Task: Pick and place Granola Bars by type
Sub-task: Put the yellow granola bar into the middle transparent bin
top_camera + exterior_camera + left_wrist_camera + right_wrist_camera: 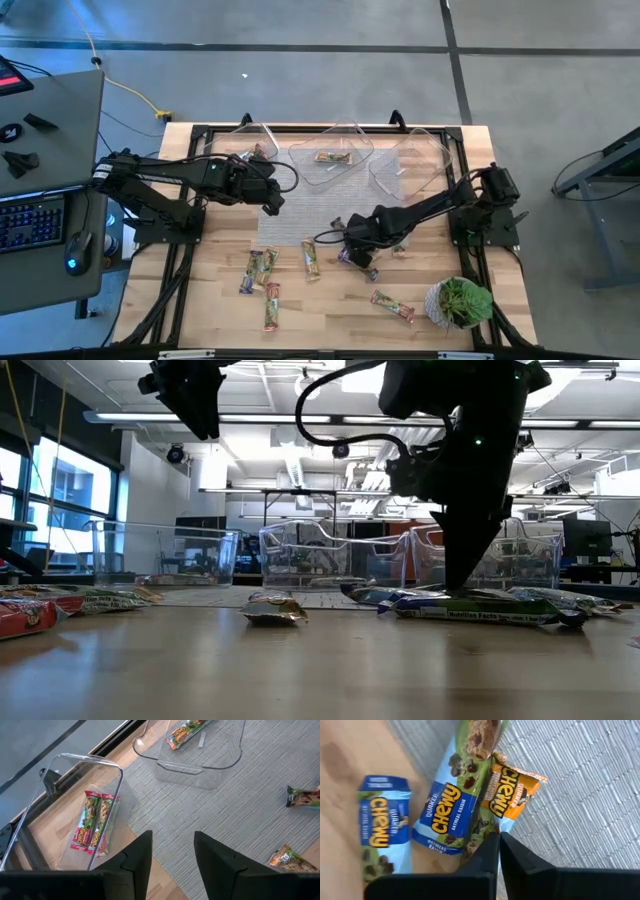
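Observation:
My right gripper (352, 243) is down at the table near the front edge of the grey mat (300, 225). Its fingers are shut at an orange-wrapped granola bar (447, 812). A blue-wrapped bar lies against that bar and a second blue one (380, 827) lies beside it. In the low view the right gripper (465, 575) stands on this cluster of bars (480, 605). My left gripper (272, 203) hovers open and empty over the mat beside the left tub (75, 765), which holds red-green bars (95, 822).
Three clear tubs line the back: left (240, 145), middle (332, 155) holding one bar, and right (410, 160). Loose bars lie at the front (258, 270), (311, 260), (272, 305), (392, 305). A potted plant (460, 300) stands at the front right corner.

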Tool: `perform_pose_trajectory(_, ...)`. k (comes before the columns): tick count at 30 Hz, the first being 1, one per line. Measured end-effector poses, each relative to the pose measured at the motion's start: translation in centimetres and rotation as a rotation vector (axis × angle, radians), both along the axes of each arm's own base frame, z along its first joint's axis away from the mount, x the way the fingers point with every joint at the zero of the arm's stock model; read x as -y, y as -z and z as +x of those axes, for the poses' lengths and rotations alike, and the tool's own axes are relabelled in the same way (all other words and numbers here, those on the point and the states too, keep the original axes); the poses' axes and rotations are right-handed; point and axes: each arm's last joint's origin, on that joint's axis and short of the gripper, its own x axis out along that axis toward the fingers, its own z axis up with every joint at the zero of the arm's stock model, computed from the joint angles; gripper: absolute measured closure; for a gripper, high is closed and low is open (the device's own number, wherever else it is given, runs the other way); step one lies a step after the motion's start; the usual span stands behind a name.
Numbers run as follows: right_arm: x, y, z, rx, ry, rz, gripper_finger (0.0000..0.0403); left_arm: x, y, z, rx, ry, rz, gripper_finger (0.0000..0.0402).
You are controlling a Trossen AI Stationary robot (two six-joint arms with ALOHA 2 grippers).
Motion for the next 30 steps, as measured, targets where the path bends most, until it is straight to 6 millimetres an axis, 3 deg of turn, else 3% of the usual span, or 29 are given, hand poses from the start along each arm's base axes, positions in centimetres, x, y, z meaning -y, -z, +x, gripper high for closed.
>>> perform_pose_trajectory(4, 0.3, -1.9, -0.2, 0.063, -0.051, -0.012, 0.0402, 0.0, 0.0, 0.0, 0.0, 0.001, -0.002, 0.0261)
perform_pose_trajectory(9, 2.4, -5.6, -1.2, 0.18, -0.034, -0.098, 0.0403, 0.0, 0.0, 0.0, 0.0, 0.001, -0.002, 0.0261)
perform_pose_trajectory(12, 3.3, -6.7, -1.3, 0.215, -0.049, -0.106, 0.0402, 0.0, 0.0, 0.0, -0.001, 0.0, -0.002, 0.0261)
perform_pose_trajectory(19, 2.4, -5.8, -1.1, 0.166, -0.192, -0.051, 0.0375, 0.0, 0.0, 0.0, -0.008, 0.003, 0.005, 0.0261)
perform_pose_trajectory(30, 1.2, -3.4, -0.7, 0.047, -0.311, 0.072, 0.0257, 0.0, 0.0, 0.0, -0.008, 0.003, 0.009, 0.0261)
